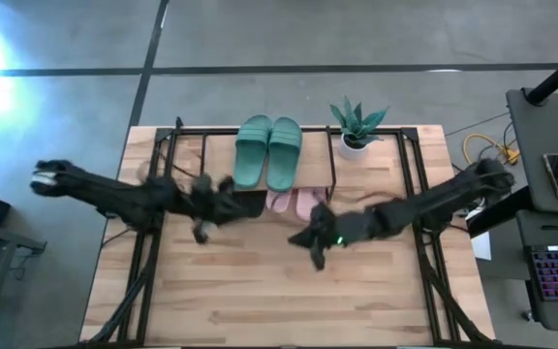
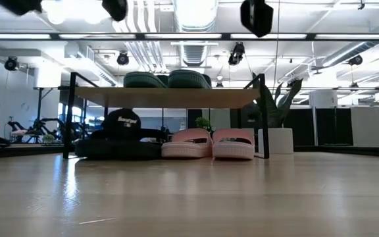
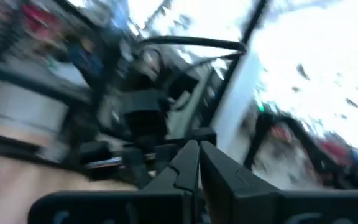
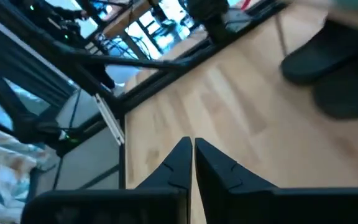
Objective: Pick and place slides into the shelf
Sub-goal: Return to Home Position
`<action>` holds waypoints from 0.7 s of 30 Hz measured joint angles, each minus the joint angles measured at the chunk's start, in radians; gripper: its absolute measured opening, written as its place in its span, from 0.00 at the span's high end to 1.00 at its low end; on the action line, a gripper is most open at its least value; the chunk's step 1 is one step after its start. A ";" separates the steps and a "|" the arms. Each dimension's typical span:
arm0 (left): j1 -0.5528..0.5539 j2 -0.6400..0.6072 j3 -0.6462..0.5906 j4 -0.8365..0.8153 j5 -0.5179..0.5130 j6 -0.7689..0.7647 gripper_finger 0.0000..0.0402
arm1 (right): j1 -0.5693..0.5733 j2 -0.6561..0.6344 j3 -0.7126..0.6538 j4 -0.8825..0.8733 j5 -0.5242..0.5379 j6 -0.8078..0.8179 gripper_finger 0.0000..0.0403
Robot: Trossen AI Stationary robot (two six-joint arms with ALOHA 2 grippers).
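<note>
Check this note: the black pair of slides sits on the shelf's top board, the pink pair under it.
Wrong on one point: the pair on the shelf's top board is the green pair, as the high view shows. The pink pair is under it, as stated, beside the black pair.

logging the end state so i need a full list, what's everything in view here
green slides: 2, green, on the shelf's top board
pink slides: 2, pink, under the shelf
black slides: 2, black, under the shelf, beside the pink ones
shelf: 1, black rods, light wood top, back of table
plant: 1, green, white pot, beside shelf
table: 1, light wood
left gripper: dark, shut, empty
right gripper: dark, shut, above table
</note>
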 joint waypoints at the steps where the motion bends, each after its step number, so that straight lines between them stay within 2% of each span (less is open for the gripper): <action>1: 0.030 -0.066 -0.033 -0.003 0.003 -0.014 1.00 | -0.026 -0.038 -0.006 -0.035 -0.026 -0.012 0.97; 3: 0.081 -0.185 -0.090 -0.016 0.003 -0.025 1.00 | -0.080 -0.123 -0.027 -0.126 -0.075 -0.055 0.97; 5: 0.120 -0.321 -0.149 -0.081 0.004 -0.026 1.00 | -0.125 -0.206 -0.042 -0.190 -0.067 -0.121 0.97; 7: 0.134 -0.424 -0.200 -0.159 -0.015 -0.047 1.00 | -0.164 -0.294 -0.050 -0.310 0.015 -0.153 0.97; 10: 0.132 -0.546 -0.282 -0.240 -0.027 -0.111 1.00 | -0.178 -0.404 -0.067 -0.421 0.195 -0.046 0.97; 13: 0.131 -0.604 -0.346 -0.232 -0.033 -0.124 1.00 | -0.134 -0.466 -0.123 -0.403 0.350 -0.101 0.97; 16: 0.131 -0.654 -0.403 -0.240 -0.050 -0.028 1.00 | -0.110 -0.493 -0.177 -0.400 0.411 -0.112 0.97; 21: 0.131 -0.763 -0.498 -0.268 -0.001 0.220 1.00 | -0.076 -0.484 -0.287 -0.401 0.392 -0.088 0.97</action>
